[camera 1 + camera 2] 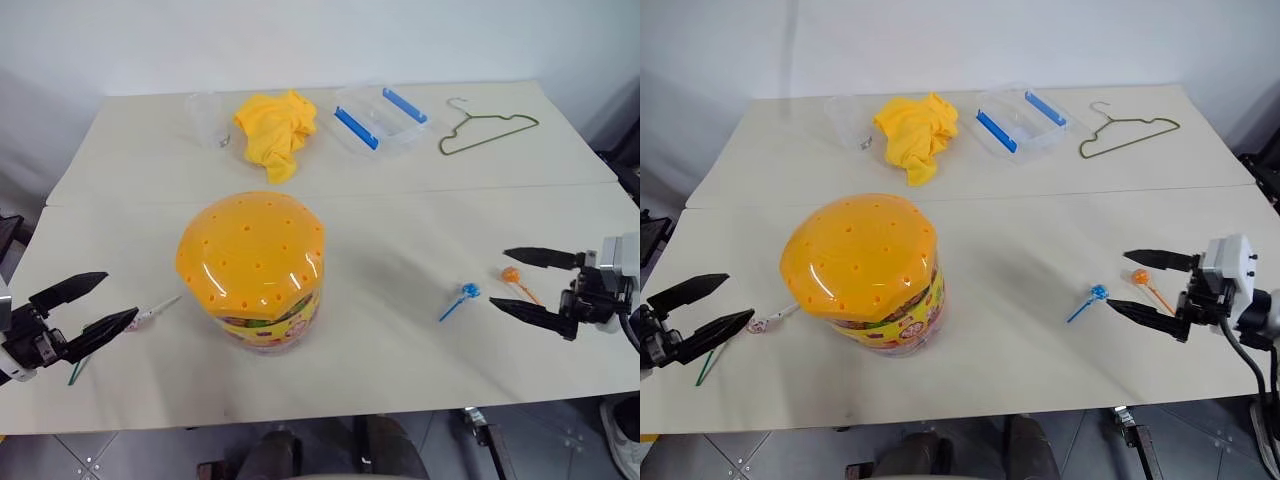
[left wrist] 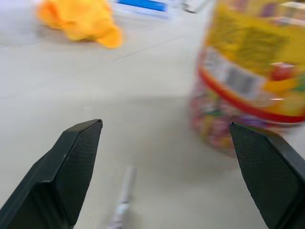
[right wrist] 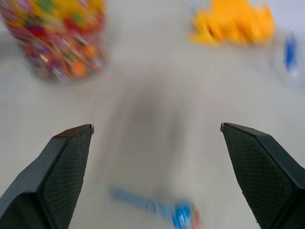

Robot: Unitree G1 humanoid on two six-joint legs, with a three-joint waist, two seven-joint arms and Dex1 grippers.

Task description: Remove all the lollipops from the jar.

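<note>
With four lollipops [image 1: 469, 291] lying on the table beside the jar [image 1: 252, 270], the removal looks finished, and both the left gripper [image 1: 102, 303] and right gripper [image 1: 520, 281] hover wide and empty, so only withdrawing seems left.

The pale bench [image 1: 400, 230] carries the jar [image 1: 252, 270] at centre. Lollipops lie around it: blue [image 1: 468, 291] and orange [image 1: 511, 275] at three o'clock, white [image 1: 150, 314] and green [image 1: 78, 370] at nine. At twelve: clear cup [image 1: 208, 118], yellow cloth [image 1: 275, 130], clear box [image 1: 380, 120], wire hanger [image 1: 485, 132].
</note>
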